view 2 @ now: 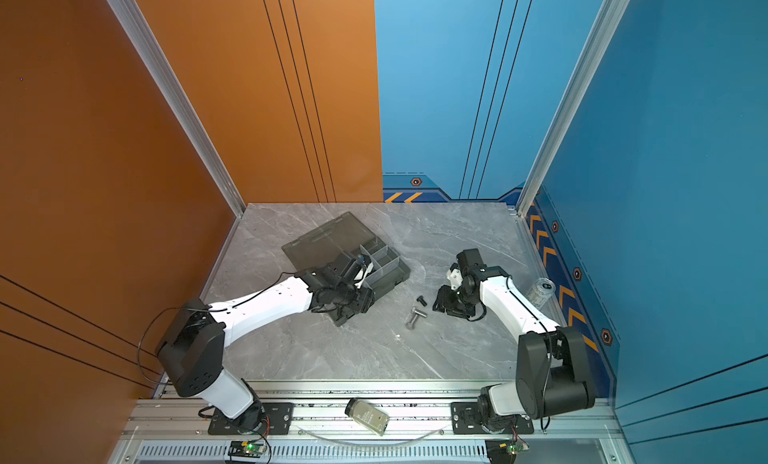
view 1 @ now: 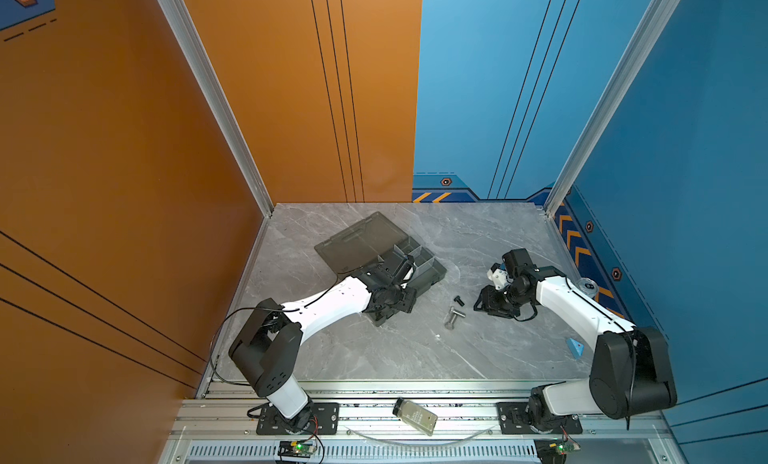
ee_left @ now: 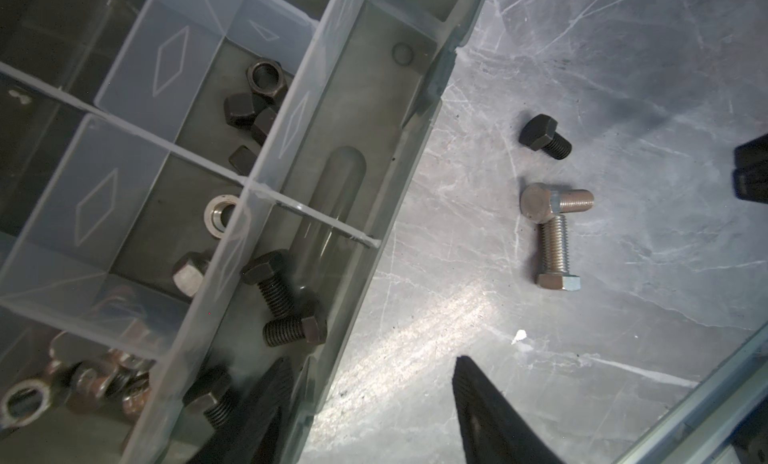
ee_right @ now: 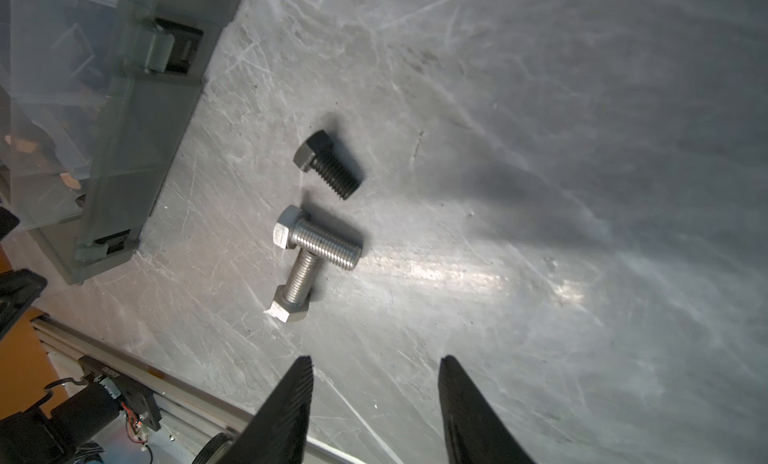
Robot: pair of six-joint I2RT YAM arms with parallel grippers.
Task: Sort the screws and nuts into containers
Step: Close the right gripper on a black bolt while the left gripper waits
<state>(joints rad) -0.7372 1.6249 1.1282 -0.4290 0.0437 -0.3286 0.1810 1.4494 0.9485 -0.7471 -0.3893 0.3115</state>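
The smoky-grey organiser box [view 1: 434,275] [ee_left: 419,121] lies open on the table, its lid [view 1: 361,241] flat behind it. In the left wrist view its containers hold black screws [ee_left: 274,283], black nuts [ee_left: 264,77], silver nuts [ee_left: 220,214] and wing-shaped nuts [ee_left: 104,379] in separate cells. A black screw [view 1: 459,300] [ee_right: 328,164] and two crossed silver screws [view 1: 453,316] [ee_right: 320,241] lie loose on the table right of the box. My left gripper [ee_left: 372,359] is open and straddles the box's outer wall, one finger above the black-screw cell. My right gripper [ee_right: 376,358] [view 1: 482,304] is open and empty, just right of the loose screws.
A clear bottle with an olive label [view 1: 415,416] lies on the front rail. A silver can [view 2: 542,291] stands by the right wall, and a small blue wedge [view 1: 575,346] lies near the right arm. A tiny white chip [ee_left: 519,336] lies on the table.
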